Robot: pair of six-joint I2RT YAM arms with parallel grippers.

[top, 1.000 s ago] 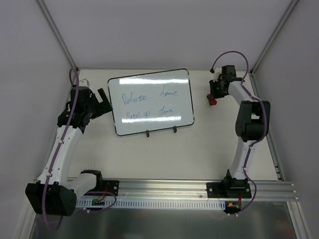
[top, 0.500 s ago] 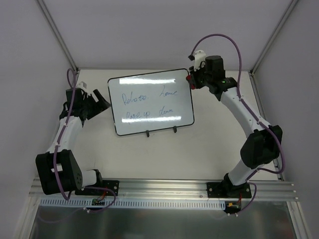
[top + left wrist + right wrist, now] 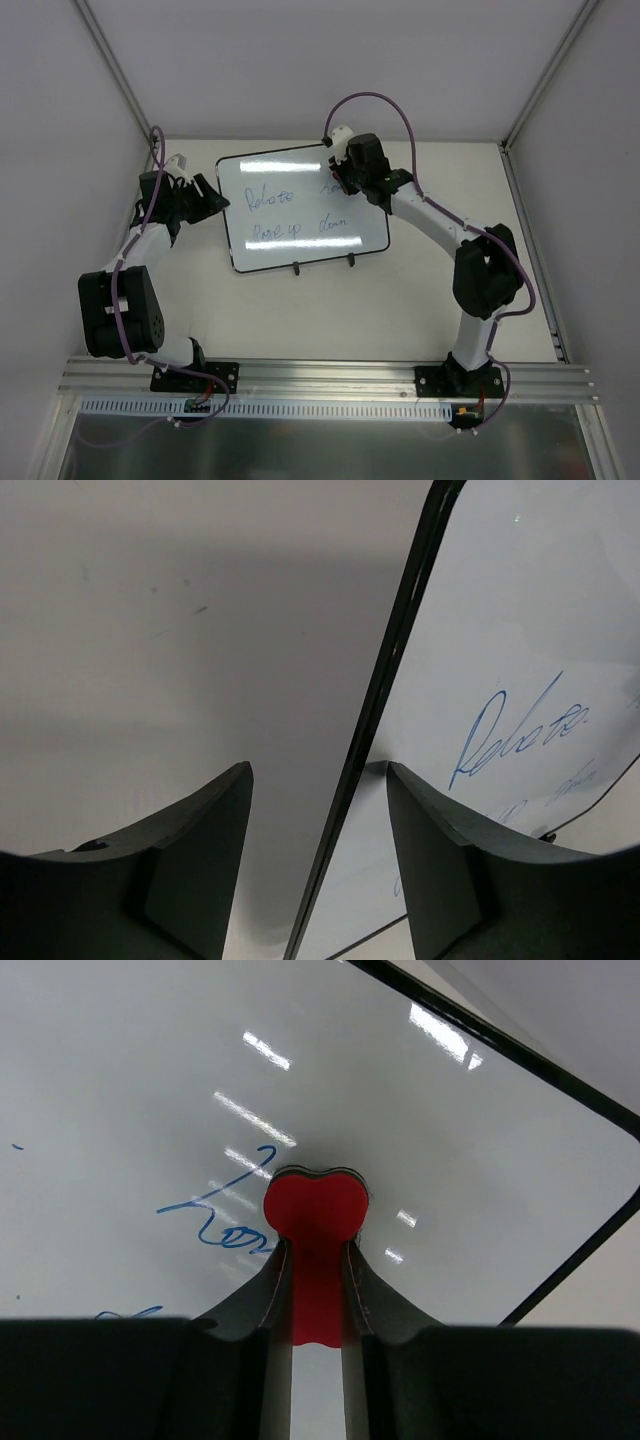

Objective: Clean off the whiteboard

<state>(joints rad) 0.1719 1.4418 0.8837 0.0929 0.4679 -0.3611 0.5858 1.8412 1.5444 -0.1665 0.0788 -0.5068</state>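
Note:
The whiteboard [image 3: 300, 205] lies at the back middle of the table, black-framed, with blue handwriting [image 3: 290, 215] in two lines. My left gripper [image 3: 213, 192] is at its left edge. In the left wrist view the board's black frame [image 3: 395, 640] runs between the open fingers of the left gripper [image 3: 318, 768], with a gap on each side. My right gripper [image 3: 338, 178] is over the board's upper right part. It [image 3: 316, 1245] is shut on a red eraser [image 3: 315, 1205], whose head rests against the whiteboard [image 3: 150, 1080] at the end of a blue word [image 3: 215, 1222].
Two small black feet [image 3: 296, 268] [image 3: 351, 261] stick out at the board's near edge. A metal rail [image 3: 330, 380] with both arm bases runs along the table's front. White walls close in at the left, back and right.
The right arm swung left from the table's back right, carrying the red eraser onto the board. The left gripper moved down to the board's left edge and its jaws narrowed.

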